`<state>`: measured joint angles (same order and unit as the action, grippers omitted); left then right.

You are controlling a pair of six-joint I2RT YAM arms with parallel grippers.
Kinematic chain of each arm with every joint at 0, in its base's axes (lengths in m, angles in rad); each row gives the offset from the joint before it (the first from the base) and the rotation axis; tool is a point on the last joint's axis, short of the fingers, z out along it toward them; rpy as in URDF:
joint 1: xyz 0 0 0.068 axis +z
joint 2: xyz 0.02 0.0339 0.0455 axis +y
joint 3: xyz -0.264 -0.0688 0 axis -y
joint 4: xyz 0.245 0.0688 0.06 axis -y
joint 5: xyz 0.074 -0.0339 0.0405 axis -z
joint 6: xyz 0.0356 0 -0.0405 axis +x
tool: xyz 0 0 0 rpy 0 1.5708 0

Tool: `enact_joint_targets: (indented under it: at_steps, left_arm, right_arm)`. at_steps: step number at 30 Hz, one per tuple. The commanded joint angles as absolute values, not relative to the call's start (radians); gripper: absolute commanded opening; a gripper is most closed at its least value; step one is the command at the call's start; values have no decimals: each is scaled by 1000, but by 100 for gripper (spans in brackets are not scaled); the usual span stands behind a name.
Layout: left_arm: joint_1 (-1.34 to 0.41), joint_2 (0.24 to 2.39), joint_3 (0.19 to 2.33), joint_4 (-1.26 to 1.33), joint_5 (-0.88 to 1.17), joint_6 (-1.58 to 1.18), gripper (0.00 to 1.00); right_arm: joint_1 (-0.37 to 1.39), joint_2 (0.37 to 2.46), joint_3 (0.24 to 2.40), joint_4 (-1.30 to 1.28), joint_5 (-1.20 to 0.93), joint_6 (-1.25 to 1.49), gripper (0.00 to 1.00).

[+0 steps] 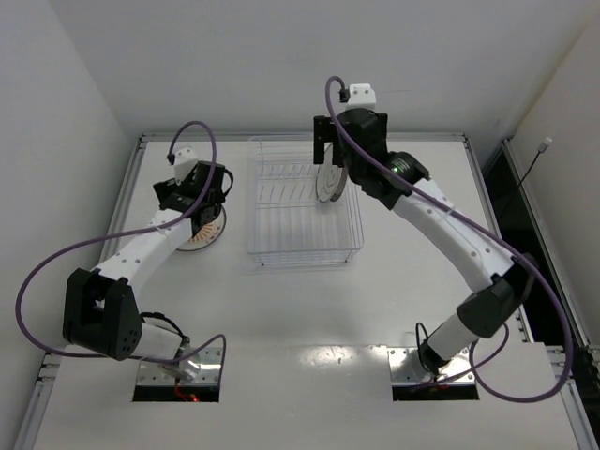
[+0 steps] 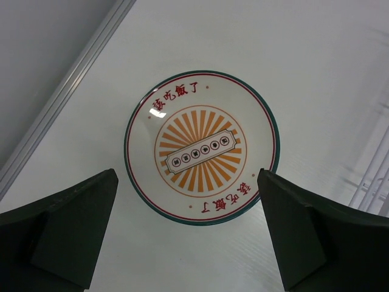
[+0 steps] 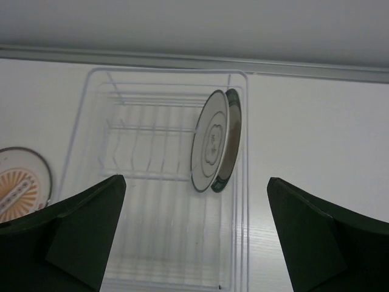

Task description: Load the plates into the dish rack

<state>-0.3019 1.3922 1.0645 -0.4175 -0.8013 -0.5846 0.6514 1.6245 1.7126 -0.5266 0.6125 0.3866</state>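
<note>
One plate (image 2: 202, 147) with an orange sunburst centre, red characters and a dark green rim lies flat on the white table, left of the dish rack (image 1: 306, 251). My left gripper (image 2: 188, 240) hangs open above the plate's near edge, touching nothing. Two plates stand on edge at the rack's right end. The nearer one has grey rings (image 3: 209, 141), and one with a dark rim (image 3: 233, 135) leans right behind it. My right gripper (image 3: 194, 240) is open and empty above the rack, back from those plates. From above, the orange plate (image 1: 201, 230) lies partly under the left gripper (image 1: 195, 195).
The wire rack (image 3: 246, 182) has free tines across its left and middle slots. A raised metal rail (image 3: 182, 58) borders the table's far edge, with white walls behind and at both sides. The rack's wires (image 2: 374, 176) show at the right of the left wrist view.
</note>
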Motion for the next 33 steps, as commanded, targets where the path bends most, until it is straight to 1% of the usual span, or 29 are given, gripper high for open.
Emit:
enact_joint_targets:
  at_steps: [1,3,4,5,6,7,9,10,11,12,13,14,15,16,17,18,19,20,21,22,23,28,33]
  left_arm:
    - [-296,1348,1040,-374,-850,-617,100]
    - [-282,1338,1031,-345,-809,-608,100]
    - [-267,1327,1017,-336,-799,-607,100]
    - [-267,1327,1017,-327,-789,-607,100]
    - [-256,1327,1005,-327,-773,-607,100]
    - [-244,1316,1005,-315,-764,-607,100]
    - [-230,1316,994,-314,-729,-607,100]
    - [-206,1316,994,-305,-712,-617,100]
    - [-189,1316,994,-305,-675,-617,100]
    - [-164,1316,994,-305,-654,-635,100]
    - [-91,1316,983,-305,-626,-665,100]
    - [-43,1316,983,-305,-589,-684,100]
    - [13,1316,968,-305,-480,-705,100]
    - [73,1334,942,-305,-413,-727,100]
    - [184,1354,930,-295,-346,-768,100]
    - [233,1379,920,-279,-212,-779,100]
    - [271,1435,920,-269,-152,-779,100]
    - [325,1463,920,-255,-108,-788,100]
    - [342,1485,920,-255,-50,-788,100]
    - [353,1505,920,-246,-32,-788,100]
    - [362,1535,920,-245,-22,-788,100]
    - [362,1589,920,-216,63,-778,100]
    - [362,1658,943,-216,83,-769,100]
  right_arm:
    - [632,1533,1571,-322,391,368,100]
    - [609,1465,1495,-236,332,393,100]
    - [609,1451,1482,-221,322,393,96]
    - [597,1441,1482,-212,322,419,75]
    - [585,1428,1482,-212,322,434,67]
    - [584,1419,1473,-212,337,445,65]
    - [572,1388,1428,-172,337,445,65]
    - [572,1370,1411,-157,304,445,65]
    - [562,1336,1396,-144,290,457,77]
    - [546,1319,1366,-121,266,457,86]
    - [537,1306,1350,-104,179,457,96]
    - [528,1295,1341,-91,142,443,100]
    - [528,1281,1332,-81,108,443,100]
    - [514,1281,1331,-81,66,443,100]
    - [503,1281,1331,-81,52,443,96]
    - [503,1281,1341,-90,40,454,67]
    - [491,1293,1351,-109,31,463,49]
    - [482,1302,1382,-130,31,475,33]
    - [482,1311,1393,-152,31,486,7]
    - [471,1312,1393,-164,31,486,2]
    - [471,1322,1393,-164,22,495,0]
    - [439,1322,1371,-144,-58,506,0]
    - [410,1302,1362,-107,-144,506,0]
